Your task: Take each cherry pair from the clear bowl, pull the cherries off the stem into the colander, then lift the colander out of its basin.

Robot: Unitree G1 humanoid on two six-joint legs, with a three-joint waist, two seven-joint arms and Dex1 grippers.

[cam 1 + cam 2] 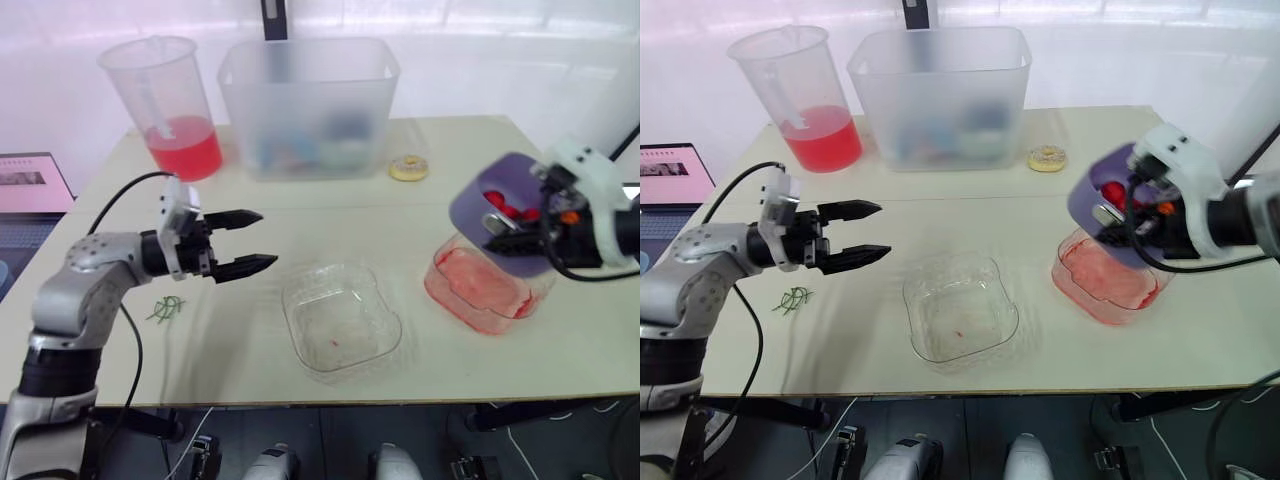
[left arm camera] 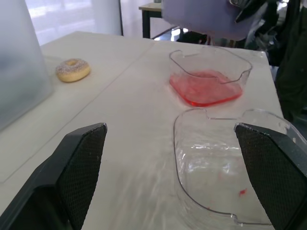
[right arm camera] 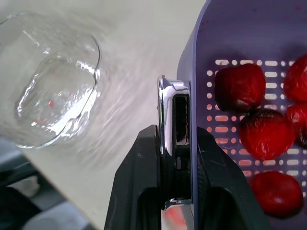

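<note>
Right gripper [image 3: 175, 143]: jaws clamped on the chrome handle [image 3: 168, 96] at the rim of the purple colander [image 1: 505, 180], which hangs tilted just above its basin [image 1: 480, 290] of red liquid, with red cherries [image 3: 239, 87] inside. Left gripper [image 1: 268, 238]: jaws spread wide and holding nothing, above the table [image 1: 400, 210] beside the clear bowl [image 1: 340, 325]. Green stems [image 1: 166, 308] lie near the left arm.
</note>
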